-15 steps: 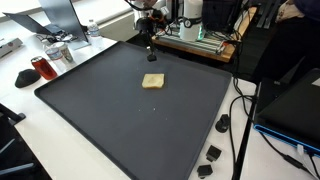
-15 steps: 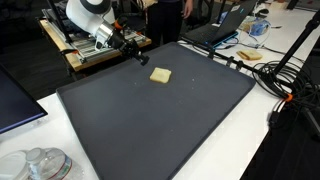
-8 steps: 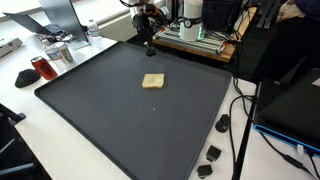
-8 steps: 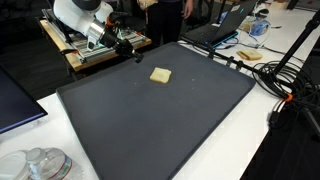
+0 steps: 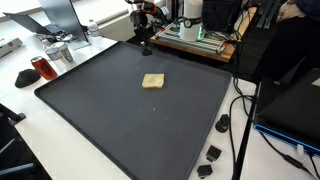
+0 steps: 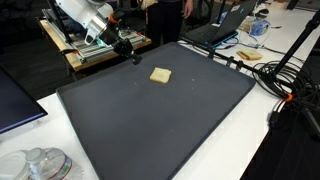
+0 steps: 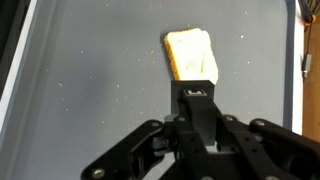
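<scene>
Black robot gripper (image 5: 146,44) at upper centre, fingers empty; how far open, cannot tell. Pale yellow rectangular bread slice (image 5: 152,81) flat mid-frame on dark grey counter (image 5: 120,120), apart from gripper.

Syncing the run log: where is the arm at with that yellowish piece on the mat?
Done: nothing visibly; the yellowish piece lies alone mid-mat.
In hand: nothing. The end effector hangs over the mat's far edge, apart from the piece; whether it is open or shut is unclear.
Left: any contact or grasp.
</scene>
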`<state>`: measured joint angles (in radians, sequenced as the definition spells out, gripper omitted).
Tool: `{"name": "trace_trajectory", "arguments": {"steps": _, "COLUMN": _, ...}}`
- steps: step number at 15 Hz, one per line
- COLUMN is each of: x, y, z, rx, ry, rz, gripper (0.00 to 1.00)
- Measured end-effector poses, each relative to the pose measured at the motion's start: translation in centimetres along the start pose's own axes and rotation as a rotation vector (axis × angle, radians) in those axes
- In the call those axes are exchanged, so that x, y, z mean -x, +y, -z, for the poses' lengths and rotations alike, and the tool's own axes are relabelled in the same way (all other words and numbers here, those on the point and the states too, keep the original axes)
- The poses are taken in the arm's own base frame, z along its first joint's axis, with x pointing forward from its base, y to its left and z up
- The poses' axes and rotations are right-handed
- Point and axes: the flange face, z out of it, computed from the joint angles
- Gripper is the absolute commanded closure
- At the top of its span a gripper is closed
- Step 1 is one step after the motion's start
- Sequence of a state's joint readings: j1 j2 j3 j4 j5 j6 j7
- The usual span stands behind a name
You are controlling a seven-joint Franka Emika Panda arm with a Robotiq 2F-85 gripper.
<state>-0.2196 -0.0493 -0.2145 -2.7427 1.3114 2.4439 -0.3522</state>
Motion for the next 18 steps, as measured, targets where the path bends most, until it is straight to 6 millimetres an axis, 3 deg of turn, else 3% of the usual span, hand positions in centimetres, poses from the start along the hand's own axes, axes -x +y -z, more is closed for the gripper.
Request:
{"name": "trace_trajectory", "arguments": {"steps": 9, "x": 3.4, "y": -4.0, "z": -2.5, "rx": 0.158, "ry": 0.168, "rz": 0.218, "gripper": 0.95}}
{"name": "trace_trajectory", "arguments": {"steps": 18, "x": 4.8, "y": -4.9, "z": -3.8, "rx": 0.21, "ry": 0.141, "rz": 0.359, "gripper": 0.95}}
